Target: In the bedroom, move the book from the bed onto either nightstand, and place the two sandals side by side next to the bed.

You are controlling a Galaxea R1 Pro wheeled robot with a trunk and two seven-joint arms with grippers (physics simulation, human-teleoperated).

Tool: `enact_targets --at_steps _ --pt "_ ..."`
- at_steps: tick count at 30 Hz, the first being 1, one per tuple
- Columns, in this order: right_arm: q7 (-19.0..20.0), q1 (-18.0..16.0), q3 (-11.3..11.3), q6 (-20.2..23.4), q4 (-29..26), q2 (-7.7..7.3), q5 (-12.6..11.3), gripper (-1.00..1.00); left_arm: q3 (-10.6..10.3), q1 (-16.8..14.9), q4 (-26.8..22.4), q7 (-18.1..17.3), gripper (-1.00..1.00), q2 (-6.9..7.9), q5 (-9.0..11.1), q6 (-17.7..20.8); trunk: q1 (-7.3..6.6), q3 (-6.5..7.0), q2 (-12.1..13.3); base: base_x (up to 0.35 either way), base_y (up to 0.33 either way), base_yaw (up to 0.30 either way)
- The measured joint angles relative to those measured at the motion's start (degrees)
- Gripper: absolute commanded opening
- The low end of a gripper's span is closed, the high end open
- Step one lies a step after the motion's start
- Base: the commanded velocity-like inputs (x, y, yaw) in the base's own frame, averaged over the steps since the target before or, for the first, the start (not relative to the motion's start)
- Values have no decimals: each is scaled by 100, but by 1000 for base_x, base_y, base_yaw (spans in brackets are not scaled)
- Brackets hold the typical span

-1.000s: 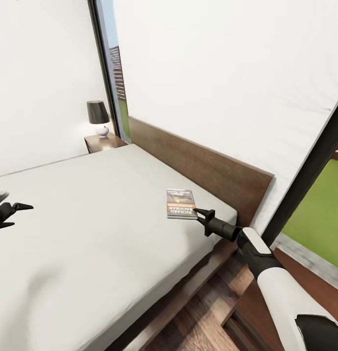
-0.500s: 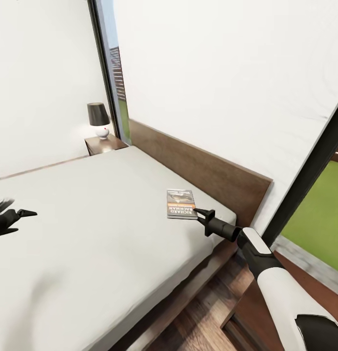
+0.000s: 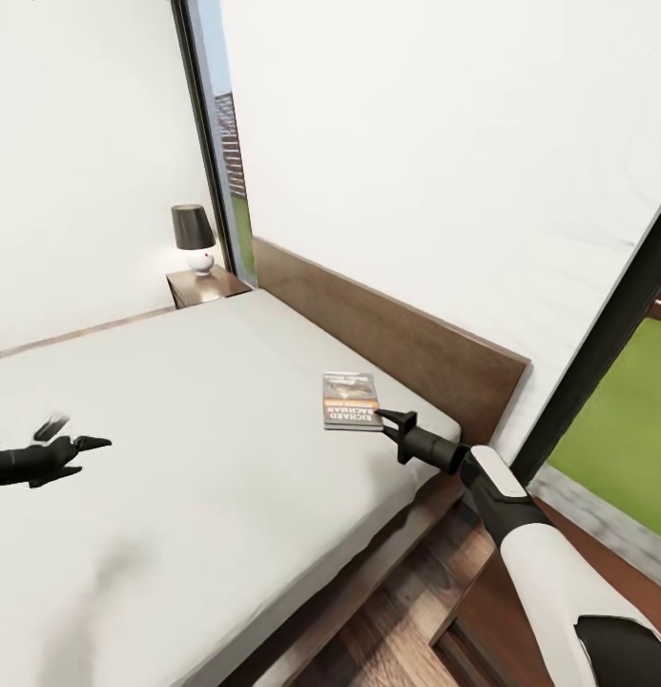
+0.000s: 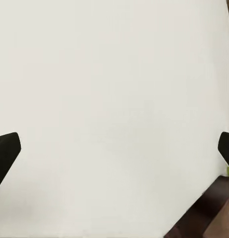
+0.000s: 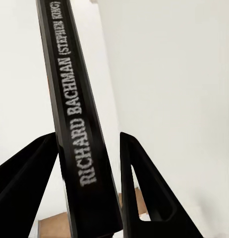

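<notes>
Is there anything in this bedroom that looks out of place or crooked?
Only the book: it is held above the bed near the headboard instead of on a nightstand. The right gripper holds its edge. Nothing looks spilled or damaged.

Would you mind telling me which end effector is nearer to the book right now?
The right end effector is nearer: its fingers grip the edge of the book. The left end effector hovers far across the bed, well apart from it.

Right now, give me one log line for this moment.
stage: book pickup | right gripper: closed on book spine | book: held above bed | left gripper: open over bed
</notes>
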Motion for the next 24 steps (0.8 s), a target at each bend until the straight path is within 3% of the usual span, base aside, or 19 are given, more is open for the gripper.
enact_targets --at_steps 5,15,21,24 --pt "3 0 142 6 3 12 92 -100 30 382 5 -529 100 -278 11 -521 -110 90 200 0 0 0" --pt "30 10 232 8 3 16 212 -100 34 868 4 -1299 100 -384 29 -947 -330 270 601 0 0 0" --pt "263 37 355 5 1 20 565 -100 37 1144 4 -1605 100 -398 57 -1366 -352 288 643 0 0 0" --pt "642 43 407 -1 25 21 880 -100 41 1292 4 -1785 100 -416 66 -1575 -352 288 643 0 0 0"
